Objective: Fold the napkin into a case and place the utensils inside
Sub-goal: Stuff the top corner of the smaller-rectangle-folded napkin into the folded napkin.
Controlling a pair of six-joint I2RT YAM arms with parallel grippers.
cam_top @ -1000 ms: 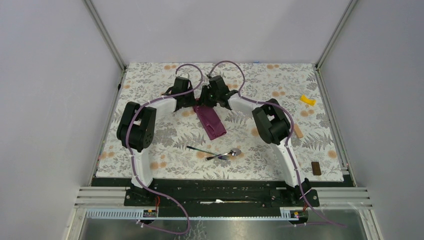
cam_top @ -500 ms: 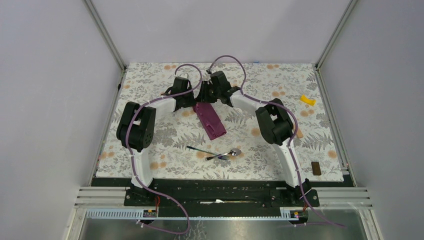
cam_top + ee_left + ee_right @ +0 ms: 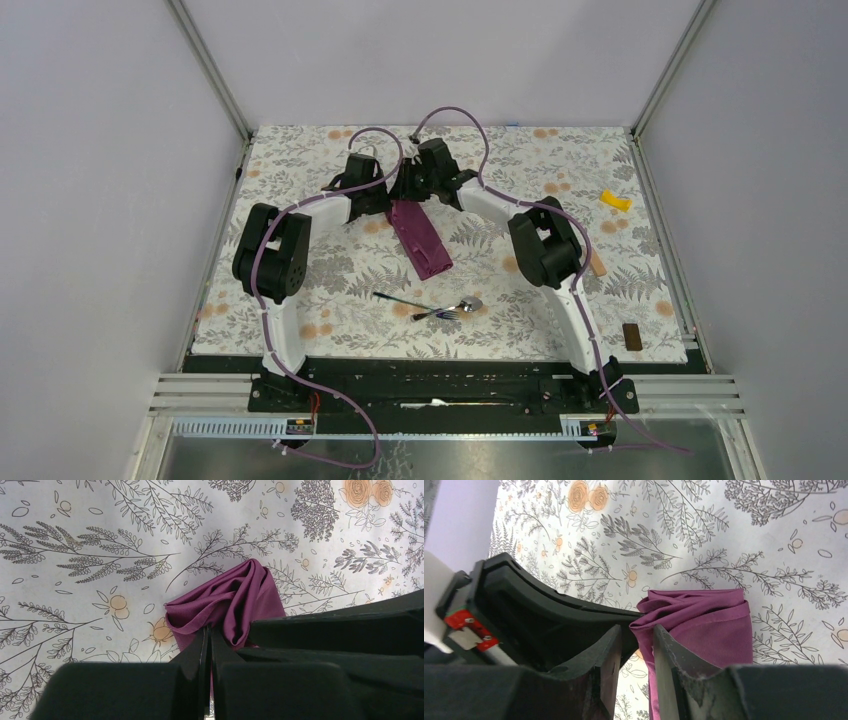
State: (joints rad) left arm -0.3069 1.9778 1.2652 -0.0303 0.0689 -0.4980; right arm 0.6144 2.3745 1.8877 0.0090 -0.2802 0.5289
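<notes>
Utensils (image 3: 472,303) lie near the case (image 3: 422,240), outside it.

The case (image 3: 421,238) lies behind the utensils (image 3: 450,309) on the tablecloth (image 3: 520,320).

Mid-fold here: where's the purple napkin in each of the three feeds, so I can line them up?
Top external: the napkin is a slanted oblong at the picture's centre.
Left wrist: centre, its bunched end right at the left claw.
Right wrist: lower centre-right, with its edge between the fingers of the right claw.
Shared landmark: the floral tablecloth under it, seen in all three views.
</notes>
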